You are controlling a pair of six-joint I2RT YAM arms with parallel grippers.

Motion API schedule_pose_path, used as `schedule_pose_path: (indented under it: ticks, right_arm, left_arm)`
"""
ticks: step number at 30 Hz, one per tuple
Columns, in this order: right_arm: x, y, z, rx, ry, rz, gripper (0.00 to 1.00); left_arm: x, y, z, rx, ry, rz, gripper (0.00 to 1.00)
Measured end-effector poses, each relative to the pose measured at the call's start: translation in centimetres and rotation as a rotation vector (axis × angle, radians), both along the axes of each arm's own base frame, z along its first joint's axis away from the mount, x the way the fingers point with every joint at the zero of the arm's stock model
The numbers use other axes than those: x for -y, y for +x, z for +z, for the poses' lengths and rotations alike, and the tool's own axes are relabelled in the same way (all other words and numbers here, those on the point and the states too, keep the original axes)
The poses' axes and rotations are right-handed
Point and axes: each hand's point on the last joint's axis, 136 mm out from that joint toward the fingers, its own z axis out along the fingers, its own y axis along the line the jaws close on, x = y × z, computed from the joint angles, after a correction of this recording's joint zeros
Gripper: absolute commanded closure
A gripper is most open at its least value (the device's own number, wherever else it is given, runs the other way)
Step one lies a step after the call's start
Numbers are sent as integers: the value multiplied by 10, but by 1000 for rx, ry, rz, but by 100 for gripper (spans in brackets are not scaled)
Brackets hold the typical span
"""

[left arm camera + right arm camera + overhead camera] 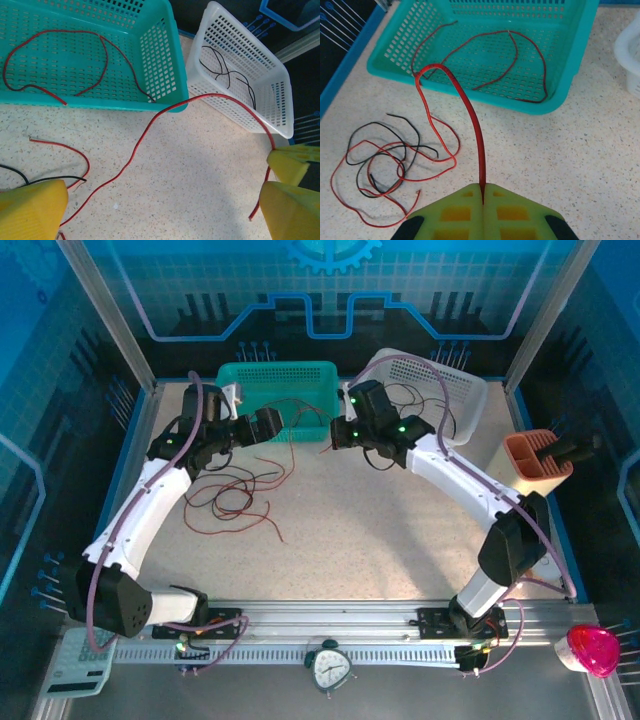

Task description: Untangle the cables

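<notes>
Cables (395, 160), thin glossy red and black strands, are lying in loose curls on the speckled worktop (560, 160) toward its left edge, before a perforated teal plastic basket (572, 70); a white lattice basket (230, 115) is standing alongside. The right gripper (482, 192) is pinching one arching red cable (473, 122); the left gripper (162, 210) is gaping wide, holding nothing.

A robot lab cell: aluminium frame (108, 310), blue printed walls (330, 300), mounting rail (330, 620)

Red and black cables (481, 150), teal basket (572, 60)
</notes>
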Motion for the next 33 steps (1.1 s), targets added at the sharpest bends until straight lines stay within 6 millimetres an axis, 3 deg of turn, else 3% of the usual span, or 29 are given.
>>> schedule_pose_path:
  ticks: [8, 17, 24, 33]
  right_arm:
    - [-6, -14, 53, 88, 104, 59, 100]
    - [-4, -32, 105, 171, 193, 106, 100]
    - [-2, -41, 130, 214, 236, 124, 100]
    - [0, -51, 144, 228, 268, 139, 100]
  left_arm:
    - [10, 6, 6, 66, 18, -86, 12]
    - [25, 24, -9, 63, 13, -156, 22]
    - [43, 35, 5, 107, -3, -211, 23]
    - [66, 40, 23, 168, -44, -267, 47]
